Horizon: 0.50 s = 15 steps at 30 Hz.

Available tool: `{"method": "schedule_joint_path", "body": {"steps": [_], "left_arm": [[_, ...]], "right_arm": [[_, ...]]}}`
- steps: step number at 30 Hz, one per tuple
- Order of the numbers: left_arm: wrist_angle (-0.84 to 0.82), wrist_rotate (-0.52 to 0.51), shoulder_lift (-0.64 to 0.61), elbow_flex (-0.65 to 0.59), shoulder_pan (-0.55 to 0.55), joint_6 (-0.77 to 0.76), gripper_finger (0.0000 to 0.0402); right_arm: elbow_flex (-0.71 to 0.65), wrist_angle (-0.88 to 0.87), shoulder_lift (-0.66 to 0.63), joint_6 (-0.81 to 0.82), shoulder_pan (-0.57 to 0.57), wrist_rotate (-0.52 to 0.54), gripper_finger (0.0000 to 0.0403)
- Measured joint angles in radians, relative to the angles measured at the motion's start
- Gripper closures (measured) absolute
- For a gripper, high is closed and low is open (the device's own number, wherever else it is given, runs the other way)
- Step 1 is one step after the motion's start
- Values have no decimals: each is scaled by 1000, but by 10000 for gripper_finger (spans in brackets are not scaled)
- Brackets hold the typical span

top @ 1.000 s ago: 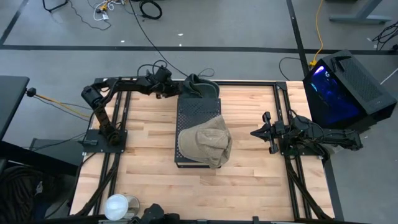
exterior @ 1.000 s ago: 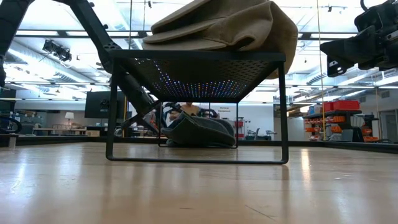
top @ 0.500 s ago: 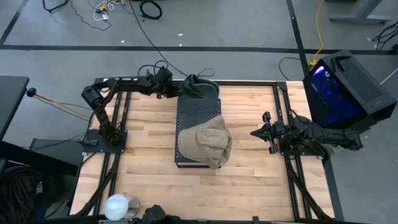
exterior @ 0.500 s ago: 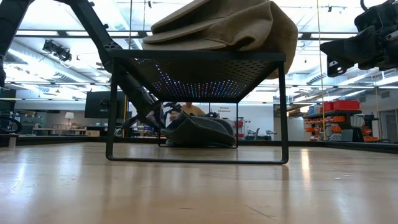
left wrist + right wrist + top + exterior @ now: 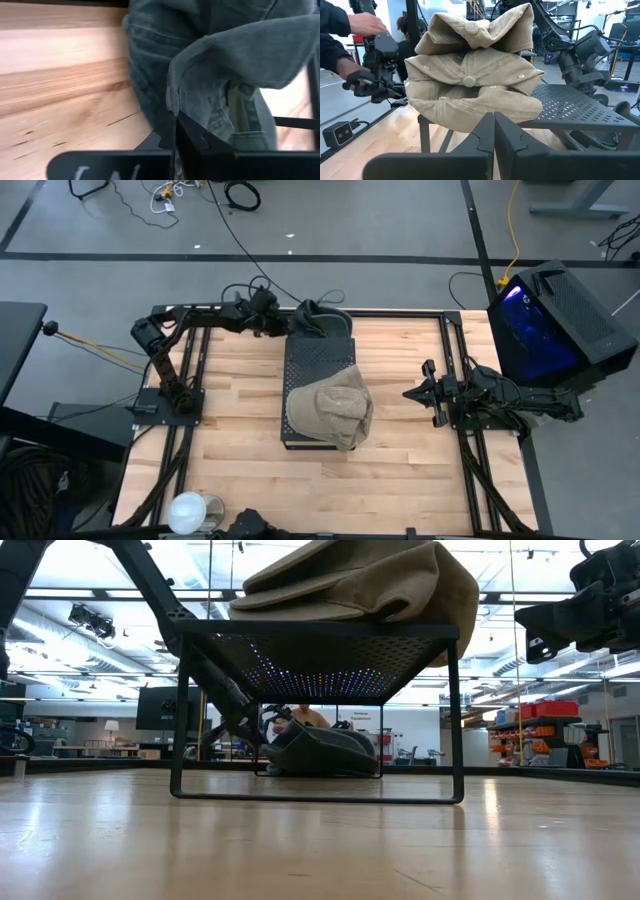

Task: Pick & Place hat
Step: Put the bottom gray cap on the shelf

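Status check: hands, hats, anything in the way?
Left hand shut on dark hat at rack's far end. Right hand shut, empty, waiting right of rack. Tan hats piled on rack. Nothing in the way.

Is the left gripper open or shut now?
Shut on the dark hat: the left gripper shows its fingers together, pinching the grey fabric's edge.
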Motion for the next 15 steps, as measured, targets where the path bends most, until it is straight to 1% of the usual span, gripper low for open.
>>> {"method": "schedule_joint_path", "body": {"steps": [3,11,15], "left_arm": [[17,15,-11,0,0,-2,398],[53,10,-74,0,1,1,400],[109,17,-101,0,0,1,400]], "right_arm": [[0,0,0,0,0,0,396],[0,0,0,0,0,0,396],[0,0,0,0,0,0,396]]}}
